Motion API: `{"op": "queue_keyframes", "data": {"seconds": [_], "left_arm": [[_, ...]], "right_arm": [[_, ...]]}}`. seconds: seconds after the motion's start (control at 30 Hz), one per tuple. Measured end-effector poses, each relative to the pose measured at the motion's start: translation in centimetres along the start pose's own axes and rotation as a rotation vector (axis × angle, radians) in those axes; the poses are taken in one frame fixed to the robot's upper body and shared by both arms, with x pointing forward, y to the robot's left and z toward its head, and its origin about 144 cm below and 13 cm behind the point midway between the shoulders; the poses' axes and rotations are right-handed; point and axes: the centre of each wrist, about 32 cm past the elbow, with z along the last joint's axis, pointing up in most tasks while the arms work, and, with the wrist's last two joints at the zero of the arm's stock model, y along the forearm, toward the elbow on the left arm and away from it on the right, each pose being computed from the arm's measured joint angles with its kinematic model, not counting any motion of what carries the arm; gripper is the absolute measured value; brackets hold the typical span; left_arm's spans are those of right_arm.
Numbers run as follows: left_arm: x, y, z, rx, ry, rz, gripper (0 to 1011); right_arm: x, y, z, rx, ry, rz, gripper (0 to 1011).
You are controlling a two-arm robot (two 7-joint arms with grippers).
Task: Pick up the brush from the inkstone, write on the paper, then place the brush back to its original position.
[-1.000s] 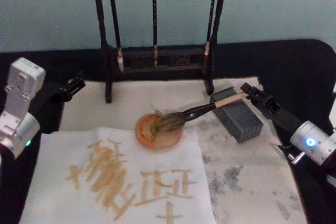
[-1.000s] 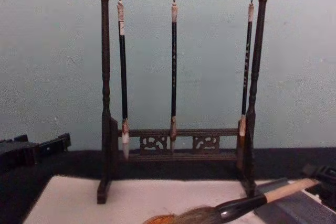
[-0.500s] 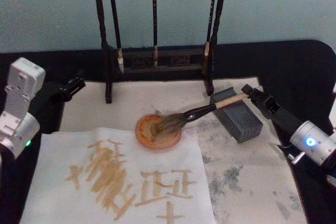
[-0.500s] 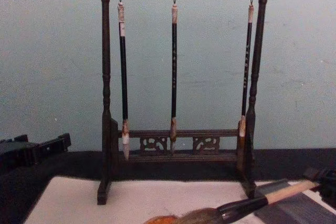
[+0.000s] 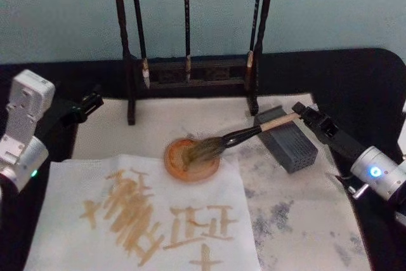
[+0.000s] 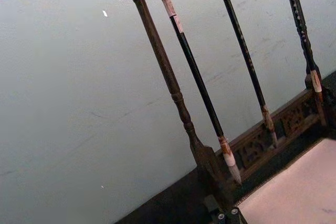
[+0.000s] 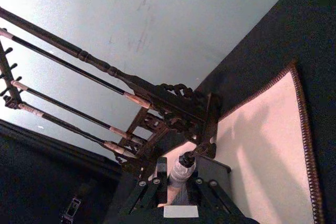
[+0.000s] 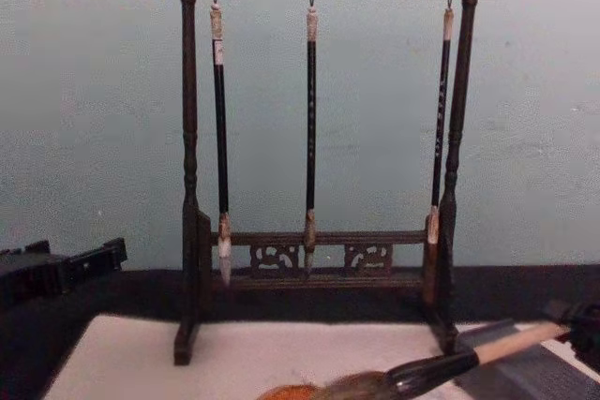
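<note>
1. Head view shows the brush (image 5: 244, 134) lying on a slant. Its bristles rest in the orange dish (image 5: 181, 168), and its pale handle rises over the grey block (image 5: 292, 147) to the right gripper (image 5: 298, 113), whose jaws are closed on the handle's far end.
2. With the hold so far from the bristles, the brush could swing or twist in the jaws during a lift. A weak hold could drop it onto the paper (image 5: 76, 182) or the stained felt mat (image 5: 304, 207) and blot them.
3. Bristles dragged across the dish rim could slide or tip the dish. It sits at the paper's upper edge, near the tan strokes.
4. The grey block lies right under the handle, so a low or sideways move could knock the handle against it.
5. The rack (image 5: 190, 71) stands close behind, with three thin brushes (image 5: 186, 17) hanging from it. Its right foot is just beside the block, so a backward swing could catch it.
6. The left gripper (image 5: 89, 102) is parked at the left of the counter (image 5: 355, 80), well apart from the brush. It is open.
</note>
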Motion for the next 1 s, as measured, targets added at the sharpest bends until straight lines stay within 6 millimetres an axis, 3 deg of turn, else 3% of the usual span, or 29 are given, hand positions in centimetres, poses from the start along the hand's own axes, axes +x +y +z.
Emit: {"op": "queue_keyframes", "data": {"seconds": [0.53,1.0], "left_arm": [[0.0,0.0,0.0,0.000,0.000,0.000,1002],[0.0,0.0,0.0,0.000,0.000,0.000,1002]], "right_arm": [[-1.3,-0.9,0.9,0.040,0.002,0.067,170],[-5.9,-1.2,1.5,-0.007,-0.185,0.165,166]]}}
